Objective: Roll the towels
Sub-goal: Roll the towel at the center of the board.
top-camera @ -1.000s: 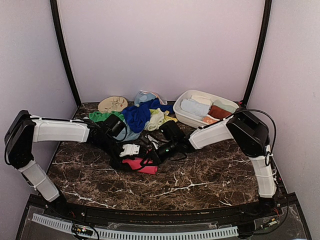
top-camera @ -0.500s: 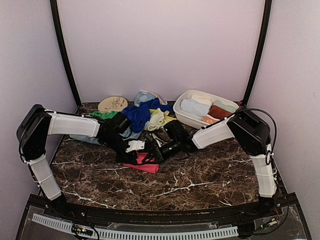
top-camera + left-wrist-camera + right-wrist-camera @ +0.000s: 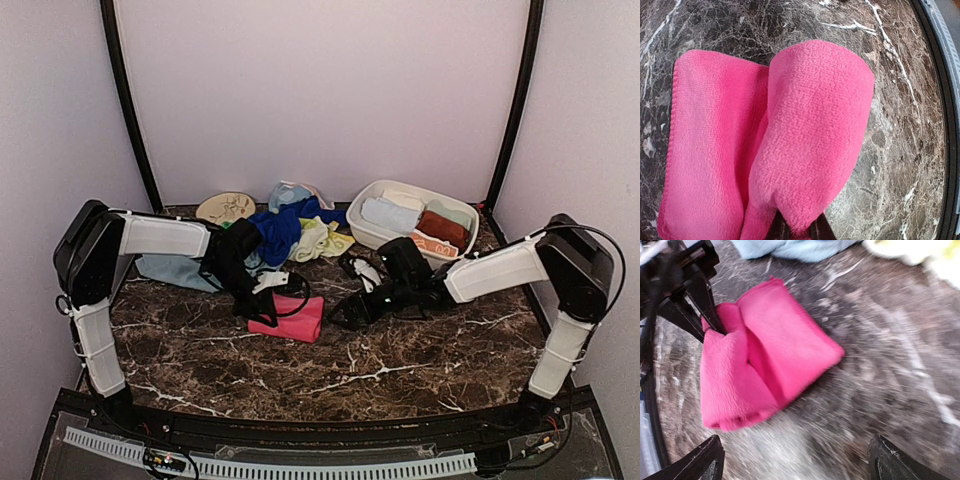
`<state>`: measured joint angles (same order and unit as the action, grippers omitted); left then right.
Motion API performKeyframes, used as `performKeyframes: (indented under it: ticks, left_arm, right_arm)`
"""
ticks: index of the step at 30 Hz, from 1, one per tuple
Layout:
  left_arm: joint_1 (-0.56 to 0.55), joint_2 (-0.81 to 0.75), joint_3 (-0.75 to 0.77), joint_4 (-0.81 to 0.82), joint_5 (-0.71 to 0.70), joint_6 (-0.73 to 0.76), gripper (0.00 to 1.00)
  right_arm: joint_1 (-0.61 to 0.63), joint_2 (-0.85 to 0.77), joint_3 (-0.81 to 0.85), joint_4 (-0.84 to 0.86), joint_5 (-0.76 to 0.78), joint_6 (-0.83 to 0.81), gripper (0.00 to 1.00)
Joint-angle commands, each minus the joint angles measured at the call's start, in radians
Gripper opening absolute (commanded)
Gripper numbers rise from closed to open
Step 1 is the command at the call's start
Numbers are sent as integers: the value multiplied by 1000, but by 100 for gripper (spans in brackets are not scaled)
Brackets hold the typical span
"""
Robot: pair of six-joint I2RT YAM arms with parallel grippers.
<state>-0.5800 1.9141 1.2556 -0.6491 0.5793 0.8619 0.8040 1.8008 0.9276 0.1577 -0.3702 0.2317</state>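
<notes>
A pink towel (image 3: 292, 318) lies partly folded on the dark marble table (image 3: 420, 350), one thick flap turned over the flat part. My left gripper (image 3: 256, 308) is at its left end, shut on the edge of that flap (image 3: 810, 135); its dark fingertips (image 3: 777, 232) pinch the cloth at the bottom of the left wrist view. My right gripper (image 3: 345, 310) hangs open just right of the pink towel (image 3: 765, 360), nothing between its fingers (image 3: 705, 460). Loose towels are heaped behind: blue (image 3: 275, 230), pale yellow (image 3: 322, 238), light blue (image 3: 170, 268).
A white tub (image 3: 372, 232) at the back right holds several rolled towels. A tan round piece (image 3: 225, 207) lies at the back left. Black frame posts stand at both back corners. The table's front edge runs along a dark rail (image 3: 940, 100).
The right gripper opened, let go of the pink towel and drew back to the right. The left gripper closed on the towel's flap, and the left arm swung inward.
</notes>
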Motion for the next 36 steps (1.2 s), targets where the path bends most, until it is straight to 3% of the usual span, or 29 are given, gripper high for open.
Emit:
performKeyframes:
  ticks: [1, 5, 7, 10, 14, 17, 23, 32, 36]
  left_arm:
    - [-6, 67, -6, -250, 60, 30, 5]
    - [-25, 62, -8, -322, 91, 29, 7]
    - [-29, 62, -18, -332, 112, 15, 6]
    - [-30, 83, -29, -325, 149, -18, 7]
    - [-29, 159, -15, -328, 123, -73, 7]
    - [-29, 198, 11, -330, 109, -107, 7]
    - [-28, 257, 63, -342, 64, -152, 7]
    - [-26, 287, 70, -334, 6, -170, 8]
    - [-25, 288, 74, -333, -8, -166, 12]
  right_arm:
    - [9, -228, -130, 110, 391, -109, 100]
    - [-23, -449, -307, 325, 619, 104, 100]
    - [-63, -502, -416, 429, 628, 175, 100]
    - [-47, -514, -454, 477, 555, 52, 100]
    - [181, -481, -408, 383, 684, -270, 100]
    - [307, -443, -369, 336, 655, -447, 99]
    - [518, -234, -234, 299, 636, -754, 84]
    - [543, 89, -18, 332, 620, -954, 71]
    - [511, 158, 35, 320, 605, -950, 63]
